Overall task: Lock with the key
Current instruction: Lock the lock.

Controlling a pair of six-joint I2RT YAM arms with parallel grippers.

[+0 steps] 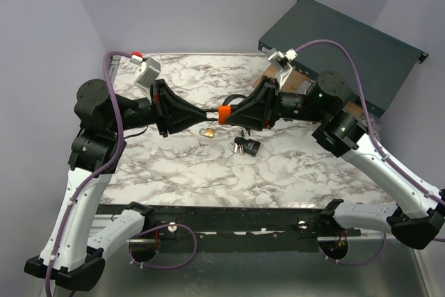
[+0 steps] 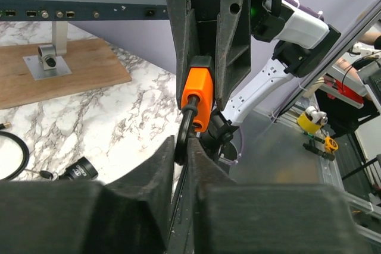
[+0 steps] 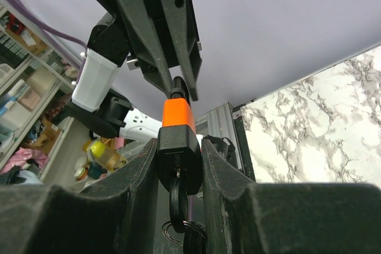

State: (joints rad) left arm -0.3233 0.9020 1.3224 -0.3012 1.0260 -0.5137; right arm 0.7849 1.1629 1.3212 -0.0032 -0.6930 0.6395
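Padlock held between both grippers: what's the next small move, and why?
Probably press the left gripper gently toward the right gripper, seating the shackle in the orange padlock. Each end is clamped, and the key seems to sit in the body, so turning it could follow.

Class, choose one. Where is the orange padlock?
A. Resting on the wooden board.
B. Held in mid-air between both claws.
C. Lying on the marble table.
B: the right claw clamps the orange padlock by its body and the left claw grips its shackle, above the marble table.
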